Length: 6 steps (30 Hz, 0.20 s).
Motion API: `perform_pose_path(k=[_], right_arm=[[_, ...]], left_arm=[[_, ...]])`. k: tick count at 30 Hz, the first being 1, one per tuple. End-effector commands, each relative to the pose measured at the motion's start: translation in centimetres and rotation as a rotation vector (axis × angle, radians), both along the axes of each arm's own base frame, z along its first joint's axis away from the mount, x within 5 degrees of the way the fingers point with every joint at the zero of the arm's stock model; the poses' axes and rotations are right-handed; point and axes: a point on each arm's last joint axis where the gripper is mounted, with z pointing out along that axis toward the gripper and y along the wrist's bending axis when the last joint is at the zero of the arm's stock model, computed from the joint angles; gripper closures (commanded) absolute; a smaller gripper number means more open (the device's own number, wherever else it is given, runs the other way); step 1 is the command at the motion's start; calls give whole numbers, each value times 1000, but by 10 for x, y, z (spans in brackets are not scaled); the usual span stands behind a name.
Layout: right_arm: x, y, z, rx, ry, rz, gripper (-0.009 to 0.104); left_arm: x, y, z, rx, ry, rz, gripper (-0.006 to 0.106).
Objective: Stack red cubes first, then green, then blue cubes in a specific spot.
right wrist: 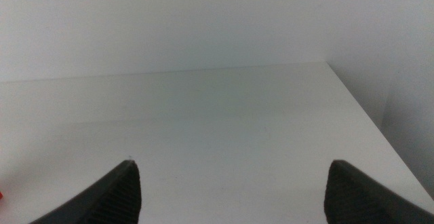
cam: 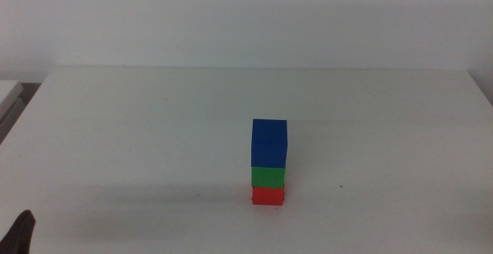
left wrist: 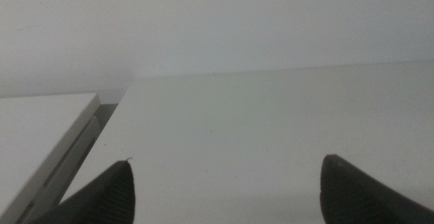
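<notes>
On my middle camera, the red cube (cam: pixel 267 197) sits on the white table (cam: pixel 139 131) at about five o'clock from centre, green cube (cam: pixel 268 177) on it, blue cube (cam: pixel 269 142) topping the stack. My left gripper (left wrist: pixel 227 190) waits at seven o'clock, jaws spread, nothing between; right gripper (right wrist: pixel 230 190) likewise released.

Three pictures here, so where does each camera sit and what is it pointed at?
Middle view: above the front, looking down at the white table and the stack: blue cube on green cube on red cube; a dark tool tip shows bottom left.
Left wrist view: on the left arm, over its open left tool.
Right wrist view: likewise, open right tool.
All share the table.
</notes>
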Motion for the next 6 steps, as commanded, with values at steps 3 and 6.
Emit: perform_pose_path(k=[3, 6], right_arm=[[0, -1, 0, -21, -12, -6, 2], [0, -1, 0, -21, -12, -6, 2]], left_arm=[[0, 1, 2, 26, -19, 5, 7], [0, 1, 2, 26, -19, 5, 7]])
